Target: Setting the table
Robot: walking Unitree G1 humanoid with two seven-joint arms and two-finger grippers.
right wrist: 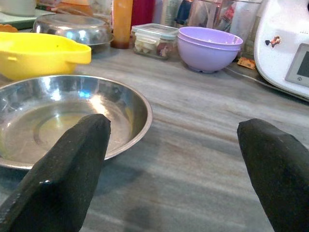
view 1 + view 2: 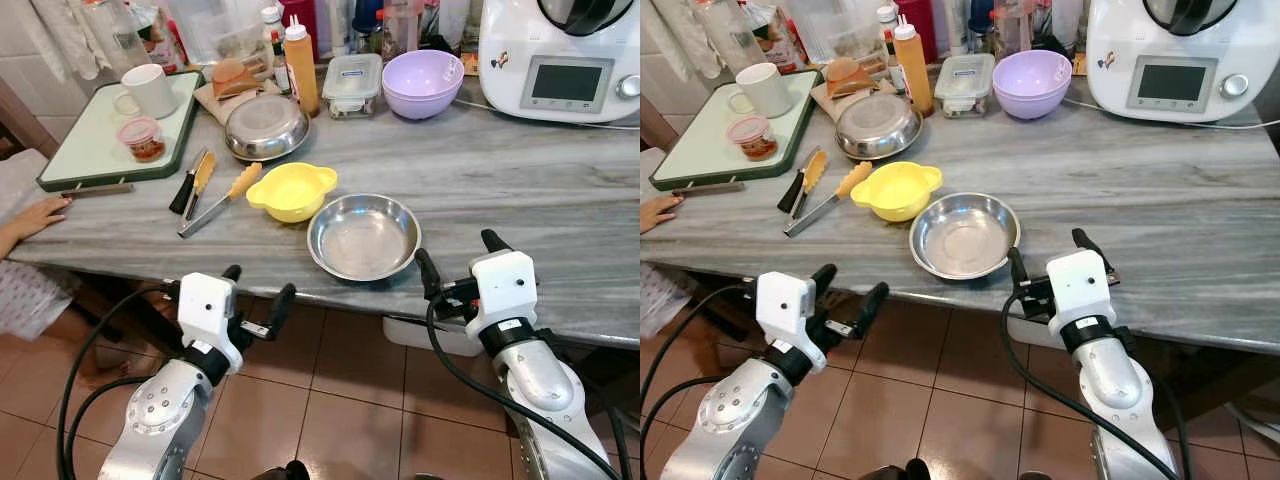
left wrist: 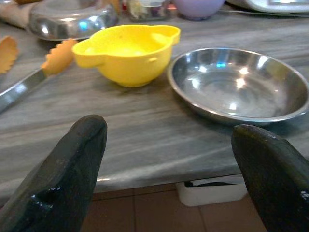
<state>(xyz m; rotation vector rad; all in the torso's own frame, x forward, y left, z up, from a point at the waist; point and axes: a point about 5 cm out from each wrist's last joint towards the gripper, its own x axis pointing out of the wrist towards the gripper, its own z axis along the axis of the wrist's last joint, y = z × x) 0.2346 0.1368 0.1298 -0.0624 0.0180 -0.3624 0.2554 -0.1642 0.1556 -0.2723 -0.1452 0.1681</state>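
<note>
A grey marble-patterned bench (image 2: 520,190) runs across the view above a floor (image 2: 340,390) of brown tiles. At its far left edge rests a person's hand (image 2: 35,215), just beside a green-rimmed tray (image 2: 90,150) that carries a white mug (image 2: 148,90) and a small jar (image 2: 142,138). Next come tongs (image 2: 215,198) and an upturned steel bowl (image 2: 265,127) with a sauce bottle (image 2: 300,65) behind it. The yellow bowl (image 2: 291,190) sits near the front, just beside the steel dish (image 2: 363,236) at the bench edge. Farther back stand a lidded container (image 2: 352,82), a purple bowl (image 2: 423,83) and a white kitchen machine (image 2: 560,55). The left end effector (image 2: 258,300) is held wide open in front of the bench edge, a little above the bench top; the right end effector (image 2: 460,262), also wide, sits at the edge just right of the dish.
</note>
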